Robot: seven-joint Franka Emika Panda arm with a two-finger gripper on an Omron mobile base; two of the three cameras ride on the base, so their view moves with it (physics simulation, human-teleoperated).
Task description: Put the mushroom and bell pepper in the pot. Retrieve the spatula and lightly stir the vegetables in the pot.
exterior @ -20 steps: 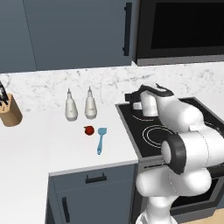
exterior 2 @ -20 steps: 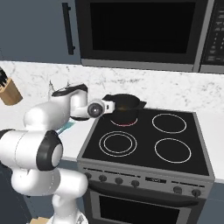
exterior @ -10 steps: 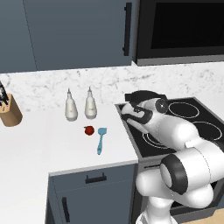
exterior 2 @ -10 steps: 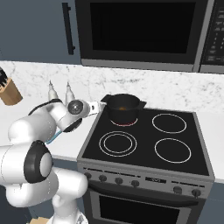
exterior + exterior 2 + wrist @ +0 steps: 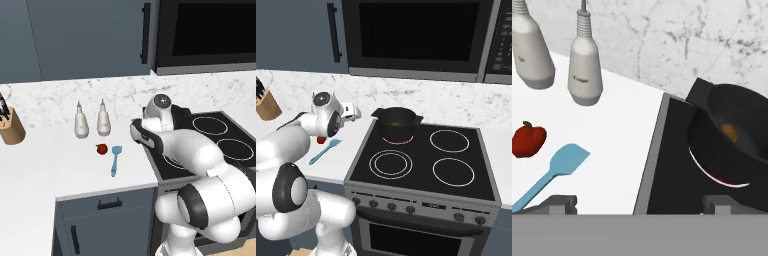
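Observation:
The black pot point(image 5: 397, 122) stands on the stove's back-left burner, and the brown mushroom point(image 5: 396, 124) lies inside it. The red bell pepper point(image 5: 101, 148) sits on the white counter, with the light-blue spatula point(image 5: 115, 160) just to its right. My gripper point(image 5: 136, 131) hangs open and empty over the counter's right edge, between the pepper and the pot. In the hand view the pepper point(image 5: 528, 140) and the spatula point(image 5: 554, 172) are at the lower left. The pot point(image 5: 737, 145) with the mushroom point(image 5: 728, 131) is at the right. The fingertips point(image 5: 557, 202) stand wide apart.
Two white bottles point(image 5: 81, 122) point(image 5: 103, 120) stand on the counter behind the pepper. A wooden knife block point(image 5: 10, 125) is at the far left. The black stovetop point(image 5: 451, 170) has three bare burners. A microwave point(image 5: 416, 35) and cabinets hang overhead.
The arm has swung left, carrying the hand from over the pot to the counter's edge near the pepper. The gripper stayed open. The things on the counter have not moved.

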